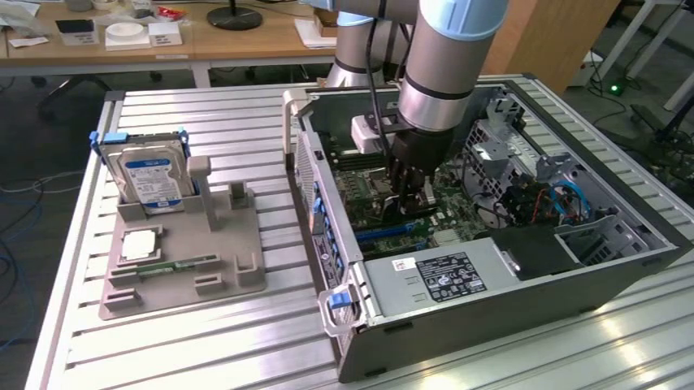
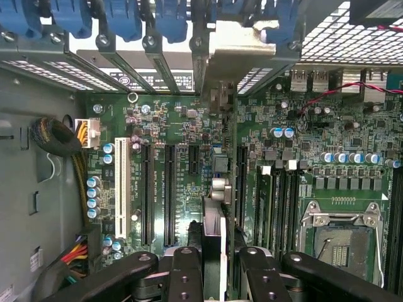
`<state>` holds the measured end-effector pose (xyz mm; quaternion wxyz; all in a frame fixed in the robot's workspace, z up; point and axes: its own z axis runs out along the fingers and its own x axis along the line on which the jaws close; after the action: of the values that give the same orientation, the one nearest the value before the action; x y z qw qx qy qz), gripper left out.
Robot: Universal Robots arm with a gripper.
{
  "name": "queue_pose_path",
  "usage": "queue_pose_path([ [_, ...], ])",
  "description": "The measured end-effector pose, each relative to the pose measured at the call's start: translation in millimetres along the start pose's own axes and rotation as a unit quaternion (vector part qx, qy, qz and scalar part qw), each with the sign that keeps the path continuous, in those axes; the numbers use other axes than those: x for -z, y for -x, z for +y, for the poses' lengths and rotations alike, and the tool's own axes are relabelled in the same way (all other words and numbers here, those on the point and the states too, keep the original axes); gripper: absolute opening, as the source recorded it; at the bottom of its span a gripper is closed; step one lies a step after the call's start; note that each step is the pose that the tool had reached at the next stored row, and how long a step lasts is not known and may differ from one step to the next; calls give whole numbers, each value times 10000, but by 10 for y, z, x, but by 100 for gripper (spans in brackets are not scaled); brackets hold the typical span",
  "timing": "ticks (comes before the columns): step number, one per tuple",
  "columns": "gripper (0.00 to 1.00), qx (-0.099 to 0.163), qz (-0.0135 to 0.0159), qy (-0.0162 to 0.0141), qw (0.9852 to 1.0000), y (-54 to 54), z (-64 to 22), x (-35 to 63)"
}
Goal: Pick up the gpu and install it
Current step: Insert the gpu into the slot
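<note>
Right now my end effector (image 1: pixel 410 191) is closed on the gpu (image 2: pixel 214 242), pinching the card on edge inside the computer case (image 1: pixel 488 325), I judge so that it can meet the long slots of the motherboard (image 2: pixel 164 126) squarely. I cannot tell whether it is seated. Room is tight between the case walls, with a cable bundle (image 2: pixel 60 141) beside the board. At nine o'clock from the case in the exterior view, a hard drive (image 1: pixel 152 183) stands in its holder (image 1: pixel 184 268) on the tabletop (image 1: pixel 217 349), well apart.
</note>
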<state>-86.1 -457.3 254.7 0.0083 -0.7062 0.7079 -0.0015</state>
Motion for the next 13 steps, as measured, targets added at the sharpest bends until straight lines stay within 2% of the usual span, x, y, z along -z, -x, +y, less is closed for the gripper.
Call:
queue_pose_path([
  [13,27,-1,0,0,10000,-5,39,-14],
])
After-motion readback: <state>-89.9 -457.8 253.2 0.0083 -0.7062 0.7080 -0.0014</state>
